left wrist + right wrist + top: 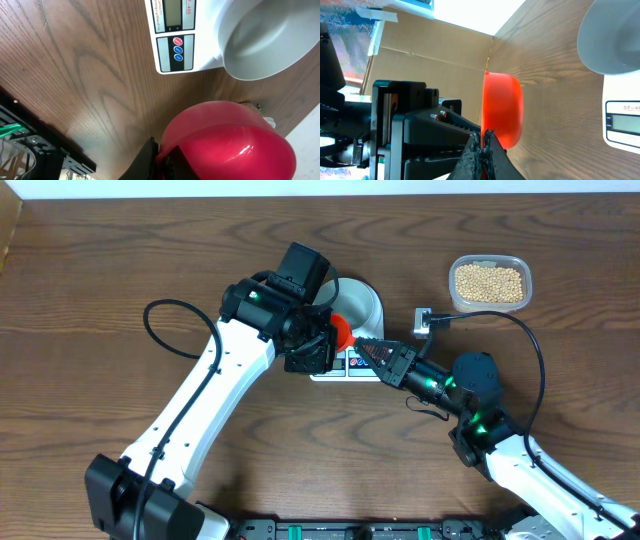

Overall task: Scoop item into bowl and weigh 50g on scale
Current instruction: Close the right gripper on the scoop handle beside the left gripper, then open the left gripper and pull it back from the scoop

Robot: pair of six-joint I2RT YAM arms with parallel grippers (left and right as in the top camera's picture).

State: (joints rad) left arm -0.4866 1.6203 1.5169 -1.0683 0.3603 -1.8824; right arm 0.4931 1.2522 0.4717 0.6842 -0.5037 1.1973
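The red scoop (230, 142) is pinched at its edge by the left fingers (146, 161) and is held just beside the bowl (365, 302), which is set on the scale (175, 50) on the tabletop (120, 270). The right fingers (472, 160) are pressed together, their tips set against the scoop's rim; whether the rim is caught between them cannot be told. The beans (488, 283) are seen in the clear tub (451, 280), well apart from the scale on the right arm's side.
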